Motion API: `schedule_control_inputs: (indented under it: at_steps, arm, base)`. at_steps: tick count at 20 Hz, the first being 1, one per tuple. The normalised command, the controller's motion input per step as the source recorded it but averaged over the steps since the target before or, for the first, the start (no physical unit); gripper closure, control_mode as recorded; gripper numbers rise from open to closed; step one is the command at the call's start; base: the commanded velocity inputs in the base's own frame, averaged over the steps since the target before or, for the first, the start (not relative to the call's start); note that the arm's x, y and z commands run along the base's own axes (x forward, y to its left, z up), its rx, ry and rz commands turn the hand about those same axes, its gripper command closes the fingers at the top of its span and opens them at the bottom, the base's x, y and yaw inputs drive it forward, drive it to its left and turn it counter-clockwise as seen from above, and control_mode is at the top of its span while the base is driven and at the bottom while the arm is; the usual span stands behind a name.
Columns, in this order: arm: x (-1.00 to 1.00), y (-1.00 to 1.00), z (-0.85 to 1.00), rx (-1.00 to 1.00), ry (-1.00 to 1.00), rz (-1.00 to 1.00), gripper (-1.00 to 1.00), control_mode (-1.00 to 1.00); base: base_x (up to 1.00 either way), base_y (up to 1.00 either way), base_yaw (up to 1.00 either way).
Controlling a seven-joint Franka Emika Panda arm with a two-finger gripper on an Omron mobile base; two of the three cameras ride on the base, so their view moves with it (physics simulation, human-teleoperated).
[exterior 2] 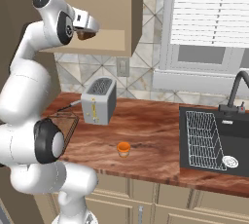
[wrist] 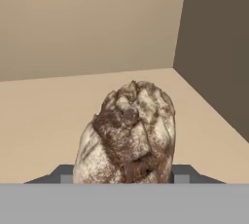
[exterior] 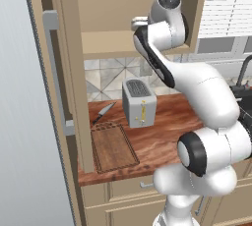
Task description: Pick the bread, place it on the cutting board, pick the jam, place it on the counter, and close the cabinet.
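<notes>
Up inside the open cabinet [exterior: 113,4] the arm has its hand pushed in over the lower shelf, upper link rising steeply from the base, elbow bent high, and the wrist turned forward so the gripper [exterior 2: 86,34] points into the cupboard. From the right base view the gripper sits at the shelf's front edge with a dark brown lump under its white hand. That lump is the bread [wrist: 127,133]: in the hand view it stands right between the two dark finger tips, a crusty brown and pale tan loaf end on the beige shelf floor, with the cabinet's back wall behind it and a darker side wall off to one side. The fingers [wrist: 182,174] press against both flanks of the bread, jaws partly closed and gripping it (their very tips are cut off low in that view).

Well below the gripper, on the reddish counter [exterior 2: 155,135], the cutting board [exterior: 113,147] lies flat near the left end, a knife [exterior: 102,114] just behind it and a silver toaster [exterior: 139,102] beside it. The jam [exterior 2: 123,149] stands on the counter too, a small orange jar in front of the toaster and well apart from it. A black sink [exterior 2: 214,140] with a wire rack lies farther right under the window.
</notes>
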Motion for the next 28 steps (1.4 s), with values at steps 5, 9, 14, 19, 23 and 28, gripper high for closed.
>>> schedule_control_inputs:
  at_steps: [5, 9, 14, 19, 23, 28]
  arm:
    - [-0.5, 0.0, 0.0, 0.0, 0.04, 0.0, 1.0, -1.0]
    - [-0.49, 0.0, 0.0, 0.0, 0.04, 0.0, 1.0, -1.0]
    - [-0.53, 0.01, 0.0, 0.0, 0.04, 0.0, 1.0, -1.0]
    - [-0.65, 0.0, 0.0, 0.01, 0.01, 0.0, 1.0, -1.0]
    - [-0.6, 0.0, 0.0, 0.0, 0.04, 0.0, 1.0, -1.0]
    - [-0.52, 0.04, -0.05, 0.0, 0.04, 0.0, 1.0, -1.0]
  base:
    - [0.0, 0.0, 0.0]
    - [0.0, 0.0, 0.0]
    - [0.0, 0.0, 0.0]
    - [0.0, 0.0, 0.0]
    - [0.0, 0.0, 0.0]
    - [0.0, 0.0, 0.0]
